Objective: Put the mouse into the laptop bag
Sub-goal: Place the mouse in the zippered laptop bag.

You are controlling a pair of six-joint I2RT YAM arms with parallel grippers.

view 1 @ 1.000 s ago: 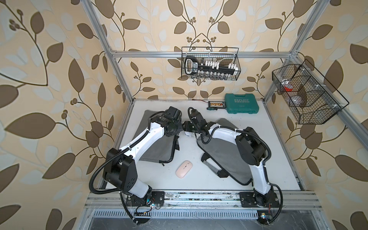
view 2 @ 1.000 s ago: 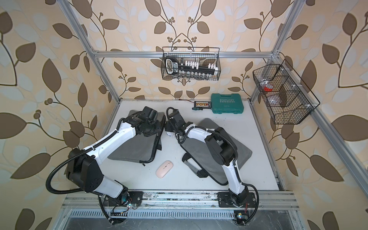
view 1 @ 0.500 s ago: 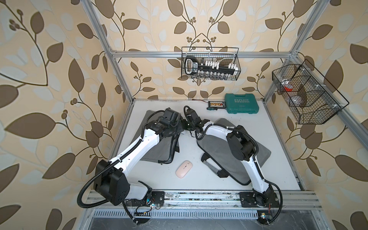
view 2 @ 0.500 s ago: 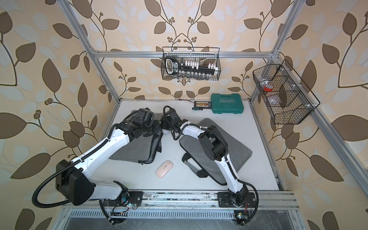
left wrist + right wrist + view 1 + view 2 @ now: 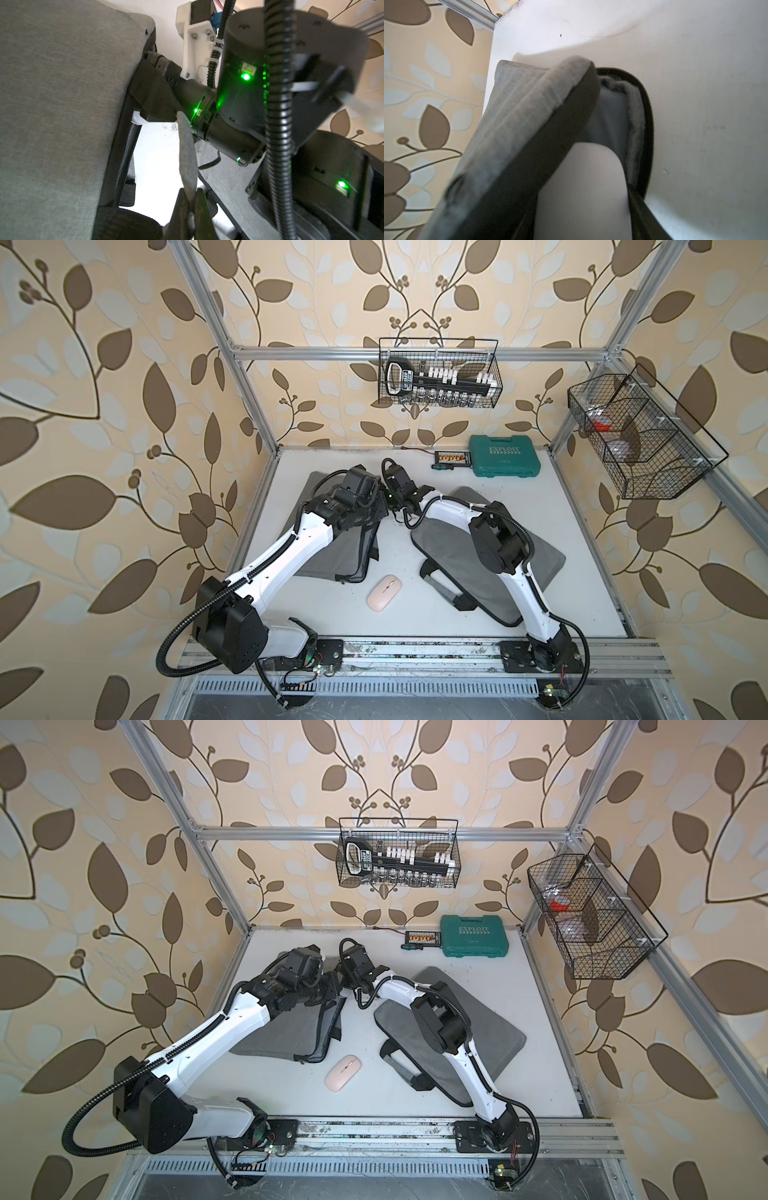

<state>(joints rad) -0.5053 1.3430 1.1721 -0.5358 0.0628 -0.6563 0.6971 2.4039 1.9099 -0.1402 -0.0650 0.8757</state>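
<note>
A pale pink, oval mouse (image 5: 383,592) lies flat on the white desk (image 5: 332,616), just off the near corner of a grey fabric laptop bag (image 5: 348,556). The bag lies flat, its zip edge parted and one flap lifted.

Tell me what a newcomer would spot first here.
The left arm and right arm meet over a grey bag on the table's left half, the left gripper shut on its flap. A pink mouse lies alone near the front, between that bag and a second bag.
</note>
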